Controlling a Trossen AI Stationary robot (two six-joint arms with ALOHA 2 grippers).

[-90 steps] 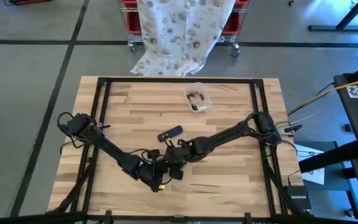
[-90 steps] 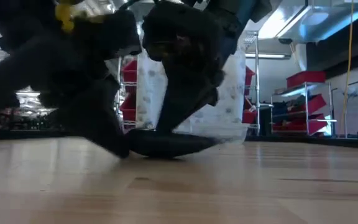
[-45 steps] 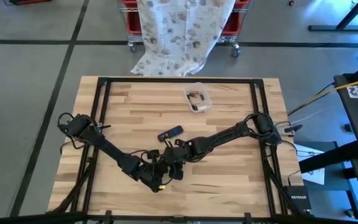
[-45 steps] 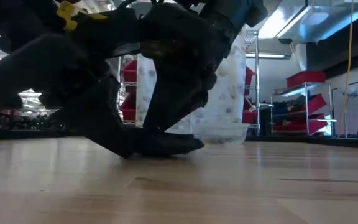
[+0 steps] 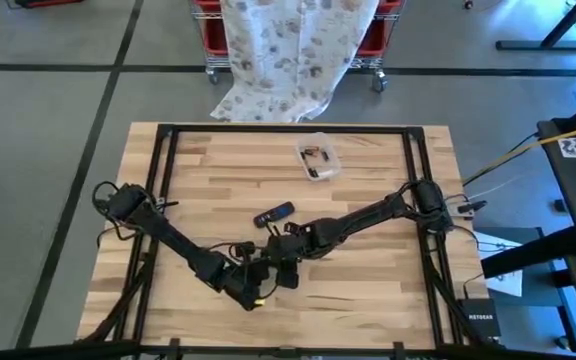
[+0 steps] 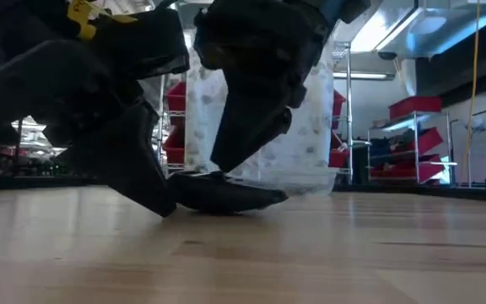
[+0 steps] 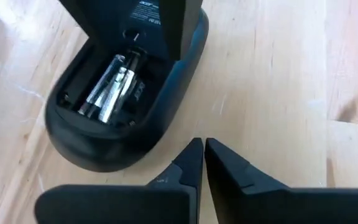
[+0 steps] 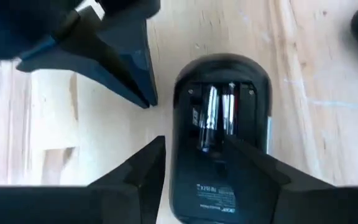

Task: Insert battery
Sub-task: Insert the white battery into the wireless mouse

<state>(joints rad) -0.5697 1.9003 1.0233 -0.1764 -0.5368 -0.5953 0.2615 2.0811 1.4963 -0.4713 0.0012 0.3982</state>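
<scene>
lying belly-up on the table point(image 5: 368, 280), mouse point(image 8: 219, 124) with battery point(image 8: 209, 121) seated sits between right gripper point(image 8: 194, 155) fingers spread wide; left gripper point(image 7: 202, 165) pinched closed just beside it.

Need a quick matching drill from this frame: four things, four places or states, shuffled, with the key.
Things:
1. mouse
2. left pincer
3. right pincer
4. clear tub

States:
A. shut, beside the mouse
B. open, straddling the mouse
C. lying underside up, batteries showing in the open bay
D. far side of the table, away from both arms

Pairs: 1-C, 2-A, 3-B, 4-D
</scene>
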